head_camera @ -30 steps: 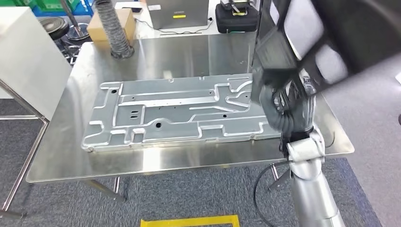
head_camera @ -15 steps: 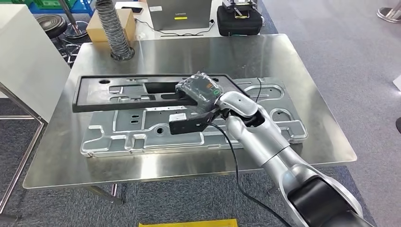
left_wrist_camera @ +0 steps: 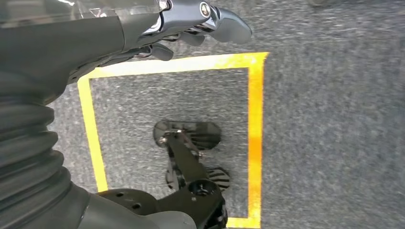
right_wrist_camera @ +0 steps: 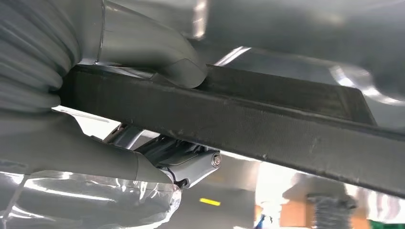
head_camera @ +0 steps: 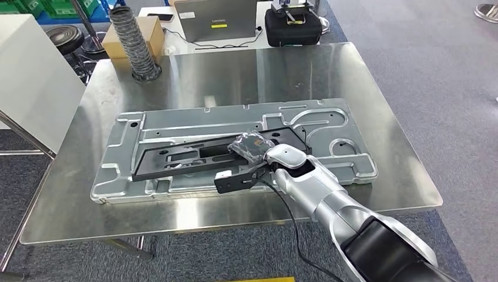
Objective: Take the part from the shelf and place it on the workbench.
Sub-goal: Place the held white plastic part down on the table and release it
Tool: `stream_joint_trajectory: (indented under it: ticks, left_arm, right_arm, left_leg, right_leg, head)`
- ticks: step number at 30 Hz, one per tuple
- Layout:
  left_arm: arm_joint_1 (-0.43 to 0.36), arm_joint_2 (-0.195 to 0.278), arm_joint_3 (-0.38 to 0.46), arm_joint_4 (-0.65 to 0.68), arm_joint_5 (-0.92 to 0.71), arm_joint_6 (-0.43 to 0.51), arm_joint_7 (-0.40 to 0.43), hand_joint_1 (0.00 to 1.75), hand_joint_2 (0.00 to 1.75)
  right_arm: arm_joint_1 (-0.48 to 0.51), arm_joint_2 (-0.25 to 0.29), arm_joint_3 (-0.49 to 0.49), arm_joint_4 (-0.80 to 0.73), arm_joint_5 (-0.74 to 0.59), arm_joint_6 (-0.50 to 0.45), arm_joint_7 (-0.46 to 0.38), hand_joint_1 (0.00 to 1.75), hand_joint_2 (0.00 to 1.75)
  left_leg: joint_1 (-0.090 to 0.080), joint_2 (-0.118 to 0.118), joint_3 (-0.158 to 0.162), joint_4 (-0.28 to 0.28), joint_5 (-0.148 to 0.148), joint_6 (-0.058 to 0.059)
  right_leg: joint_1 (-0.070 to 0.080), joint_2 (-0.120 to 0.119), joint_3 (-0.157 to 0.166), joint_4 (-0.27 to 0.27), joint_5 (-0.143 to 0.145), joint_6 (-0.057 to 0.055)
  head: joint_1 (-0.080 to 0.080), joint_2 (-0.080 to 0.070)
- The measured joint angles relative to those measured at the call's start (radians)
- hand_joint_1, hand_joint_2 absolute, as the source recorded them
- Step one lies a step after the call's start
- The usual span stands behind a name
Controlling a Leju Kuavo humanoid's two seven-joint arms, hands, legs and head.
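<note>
Right hand (head_camera: 253, 147), centre of the head view, grips the black part (head_camera: 176, 160), which lies low over the stamped metal panel (head_camera: 176, 120) on the tabletop (head_camera: 376, 88). Left hand (left_wrist_camera: 191, 24) hangs above carpet, fingers extended, holding nothing.

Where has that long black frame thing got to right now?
In the head view, the black frame lies flat along the big silver metal plate on the steel workbench, with its right end gripped by the robot's right hand.
</note>
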Motion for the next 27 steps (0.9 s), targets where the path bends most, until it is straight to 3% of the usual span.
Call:
stream_joint_trajectory:
  ticks: [3,4,5,6,8,10,13,15,17,18,19,20,21,22,24,25,27]
  left_arm:
    - [0.001,0.001,-0.004,0.000,0.000,-0.001,-0.007,0.00,1.75]
    - [0.002,0.001,-0.004,0.000,0.000,-0.001,-0.009,0.00,1.75]
    - [0.003,0.001,-0.005,0.000,0.001,-0.001,-0.010,0.00,1.75]
    - [0.004,0.001,-0.005,0.000,0.002,-0.001,-0.011,0.00,1.75]
    - [0.004,0.001,-0.006,0.000,0.004,0.000,-0.012,0.00,1.75]
    - [0.003,0.001,-0.006,0.000,0.008,0.000,-0.013,0.00,1.75]
    - [0.004,0.001,-0.006,0.000,0.012,0.003,-0.013,0.00,1.75]
    - [0.004,0.001,-0.006,0.000,0.014,0.005,-0.013,0.00,0.87]
    - [0.005,0.001,-0.006,0.000,0.018,0.004,-0.018,0.00,0.00]
    - [0.005,0.001,-0.006,0.000,0.020,0.003,-0.020,0.00,0.00]
    - [0.006,0.001,-0.006,0.000,0.021,0.001,-0.022,0.00,0.00]
    - [0.005,0.001,-0.006,0.000,0.022,0.001,-0.023,0.00,0.00]
    - [0.005,0.000,-0.006,0.000,0.022,0.000,-0.023,0.00,0.00]
    - [0.004,0.000,-0.006,0.000,0.023,0.000,-0.023,0.00,0.00]
    - [0.003,-0.001,-0.006,0.000,0.027,0.000,-0.024,0.00,0.00]
    - [0.002,-0.002,-0.005,0.000,0.030,-0.001,-0.024,0.00,0.00]
    - [0.004,-0.003,-0.005,0.000,0.034,-0.001,-0.024,0.00,0.00]
  right_arm:
    - [0.000,-0.005,0.002,0.031,0.021,-0.013,0.021,1.75,1.75]
    - [0.001,-0.006,0.002,0.039,0.029,-0.016,0.031,1.75,1.75]
    - [0.001,-0.007,0.003,0.046,0.036,-0.018,0.040,1.75,1.75]
    - [0.001,-0.007,0.003,0.051,0.040,-0.019,0.047,1.75,1.75]
    - [-0.001,-0.009,0.003,0.059,0.044,-0.018,0.053,0.87,0.87]
    - [-0.005,-0.014,0.001,0.065,0.045,-0.014,0.059,0.00,0.00]
    - [-0.008,-0.025,-0.004,0.076,0.045,-0.007,0.065,0.00,0.00]
    - [-0.009,-0.031,-0.013,0.081,0.044,-0.007,0.061,0.00,0.00]
    - [-0.005,-0.035,-0.026,0.084,0.036,-0.013,0.050,0.00,0.00]
    - [-0.001,-0.036,-0.035,0.085,0.023,-0.017,0.037,0.00,0.00]
    - [0.004,-0.037,-0.049,0.084,-0.002,-0.019,0.017,0.00,0.00]
    - [0.009,-0.037,-0.066,0.082,-0.038,-0.018,-0.011,0.00,0.00]
    - [0.015,-0.037,-0.087,0.077,-0.080,-0.013,-0.044,0.00,0.00]
    - [0.021,-0.037,-0.115,0.066,-0.134,-0.002,-0.084,0.00,0.00]
    - [0.032,-0.036,-0.178,0.034,-0.254,0.038,-0.167,0.00,0.00]
    - [0.040,-0.035,-0.216,0.009,-0.335,0.073,-0.216,0.00,0.00]
    - [0.068,-0.032,-0.302,-0.064,-0.523,0.172,-0.309,0.00,0.00]
  left_leg:
    - [0.001,0.000,-0.097,0.196,-0.077,-0.005]
    - [0.001,0.000,-0.113,0.221,-0.075,-0.005]
    - [0.001,0.000,-0.108,0.204,-0.053,-0.004]
    - [0.001,0.001,-0.084,0.148,-0.018,-0.001]
    - [-0.001,0.001,-0.015,0.003,0.044,0.006]
    - [-0.005,0.000,0.017,-0.065,0.062,0.017]
    - [-0.006,0.001,0.017,-0.071,0.068,0.038]
    - [-0.003,0.004,0.015,-0.076,0.076,0.050]
    - [-0.004,0.006,0.011,-0.076,0.079,0.055]
    - [-0.004,0.007,0.009,-0.075,0.079,0.056]
    - [-0.005,0.008,0.008,-0.075,0.080,0.056]
    - [-0.005,0.009,0.008,-0.074,0.080,0.056]
    - [-0.005,0.009,0.008,-0.073,0.079,0.055]
    - [-0.006,0.009,0.008,-0.072,0.079,0.054]
    - [-0.010,0.008,0.006,-0.070,0.078,0.048]
    - [-0.011,0.008,0.005,-0.069,0.078,0.044]
    - [-0.012,0.007,0.004,-0.070,0.079,0.033]
  right_leg:
    - [0.004,0.000,0.006,-0.001,-0.004,-0.007]
    - [0.005,0.001,0.008,-0.001,-0.005,-0.007]
    - [0.006,0.003,0.010,0.000,-0.006,-0.007]
    - [0.006,0.004,0.013,0.000,-0.007,-0.005]
    - [0.008,0.006,0.017,0.002,-0.010,0.001]
    - [0.011,0.007,0.017,0.003,-0.011,0.012]
    - [0.010,0.007,0.015,0.007,-0.013,0.031]
    - [0.008,0.006,-0.009,0.063,-0.052,0.042]
    - [0.005,0.005,-0.068,0.197,-0.126,0.049]
    - [0.005,0.004,-0.096,0.261,-0.153,0.051]
    - [0.004,0.004,-0.112,0.298,-0.162,0.052]
    - [0.004,0.004,-0.106,0.292,-0.150,0.051]
    - [0.004,0.004,-0.084,0.251,-0.125,0.048]
    - [0.005,0.004,-0.044,0.176,-0.089,0.043]
    - [0.008,0.003,0.019,0.049,-0.044,0.033]
    - [0.011,0.002,0.035,0.014,-0.034,0.028]
    - [0.014,0.000,0.035,0.005,-0.033,0.020]
  head:
    - [-0.001,0.000]
    - [-0.001,0.000]
    - [-0.001,0.000]
    - [-0.001,0.000]
    - [-0.001,0.000]
    - [0.000,0.000]
    - [0.002,0.000]
    - [0.006,0.000]
    - [0.009,0.000]
    - [0.010,0.000]
    - [0.010,0.000]
    - [0.010,0.000]
    - [0.010,0.000]
    - [0.010,0.000]
    - [0.009,0.000]
    - [0.009,0.000]
    - [0.009,0.000]
